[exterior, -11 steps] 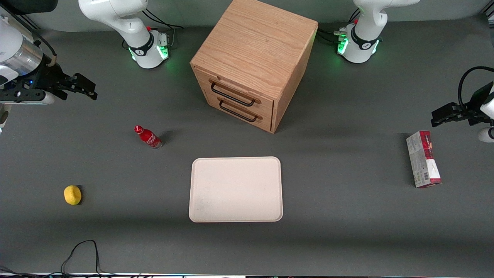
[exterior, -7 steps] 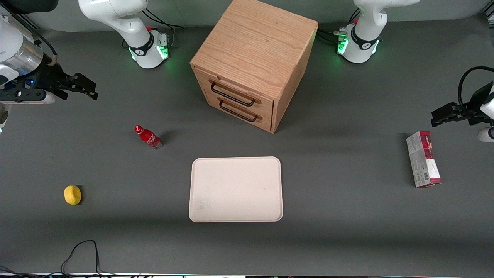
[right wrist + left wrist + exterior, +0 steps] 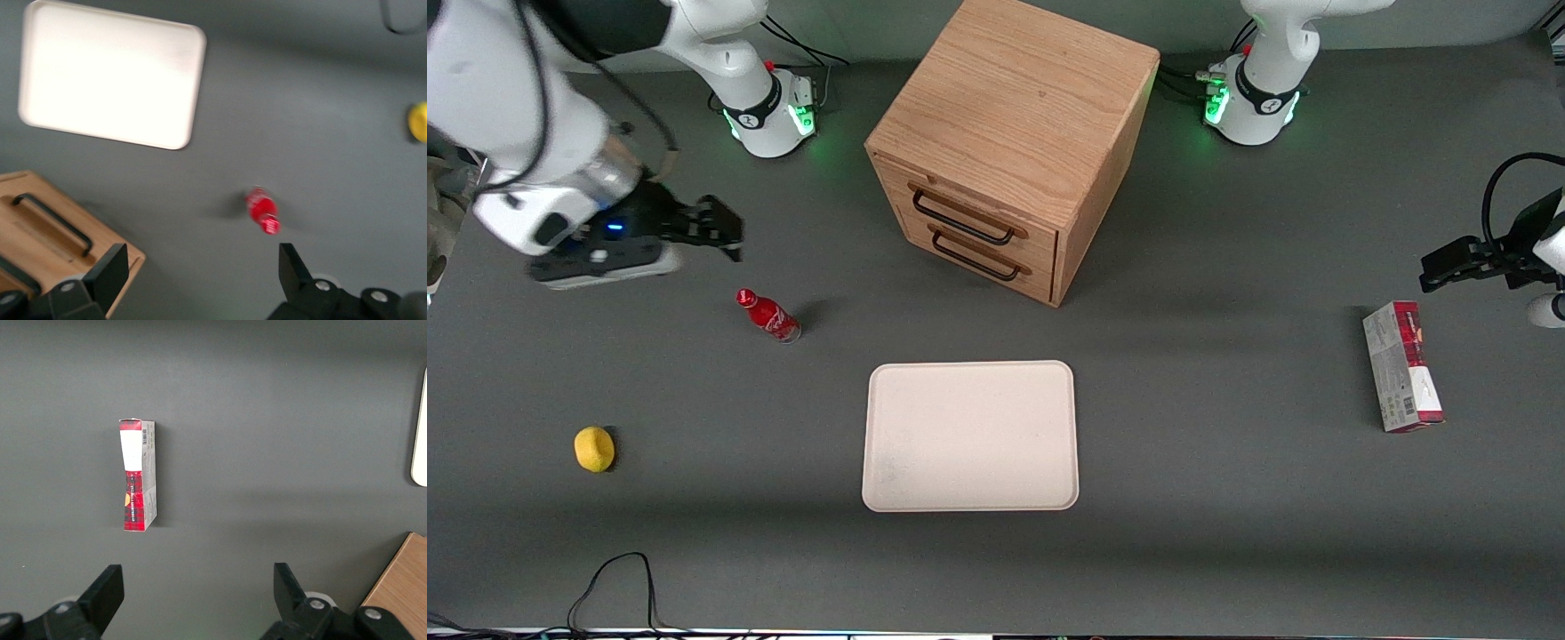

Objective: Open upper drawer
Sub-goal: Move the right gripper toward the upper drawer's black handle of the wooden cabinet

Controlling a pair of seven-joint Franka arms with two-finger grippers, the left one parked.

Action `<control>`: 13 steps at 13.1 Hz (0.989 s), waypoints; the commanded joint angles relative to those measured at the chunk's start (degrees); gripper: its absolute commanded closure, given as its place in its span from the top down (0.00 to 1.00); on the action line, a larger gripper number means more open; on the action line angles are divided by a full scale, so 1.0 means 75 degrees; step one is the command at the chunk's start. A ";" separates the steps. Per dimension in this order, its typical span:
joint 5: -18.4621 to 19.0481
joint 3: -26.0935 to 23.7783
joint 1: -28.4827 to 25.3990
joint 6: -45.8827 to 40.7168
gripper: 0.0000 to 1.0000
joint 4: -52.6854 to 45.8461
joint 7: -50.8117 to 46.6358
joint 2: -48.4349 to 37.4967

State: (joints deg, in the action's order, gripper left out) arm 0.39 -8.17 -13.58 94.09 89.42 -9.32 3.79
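- The cream tray [image 3: 970,436] lies flat nearest the front camera, with bare desk [image 3: 1209,551] around it. It is low and well apart from the cabinet, so I judge it no obstacle to a pull.
- The yellow lemon [image 3: 593,448] sits toward the working arm's end, also near the camera and well clear of any likely path.
- The red bottle [image 3: 767,315] stands between the tool and the tray, a little nearer the camera than the tool. A low sweep toward the cabinet could tip it, and a rolling bottle might end up in front of the drawers.
- The tool [image 3: 725,233] hangs above bare desk, released, its fingers [image 3: 107,275] spread wide and holding nothing. It is well apart from the cabinet, with open room between them for an approach.
- The upper drawer [image 3: 969,212] sits shut in the oak cabinet [image 3: 1014,107], its black bar handle [image 3: 961,220] just above the bottom drawer's matching handle [image 3: 975,257]. The two lie close together, so a low aim could catch the wrong one.
- The cabinet stands turned at an angle. A pull not in line with the drawer's travel could jam it or drag the whole cabinet.
- The thin bar leaves little room for a finger, so a slip off it is possible.
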 commanded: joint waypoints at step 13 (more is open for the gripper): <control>-0.1318 -0.2531 -0.0018 -0.0229 1.00 -0.1235 0.3821 0.2470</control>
State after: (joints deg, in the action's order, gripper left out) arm -7.59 -26.76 -13.92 93.51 82.44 16.82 19.06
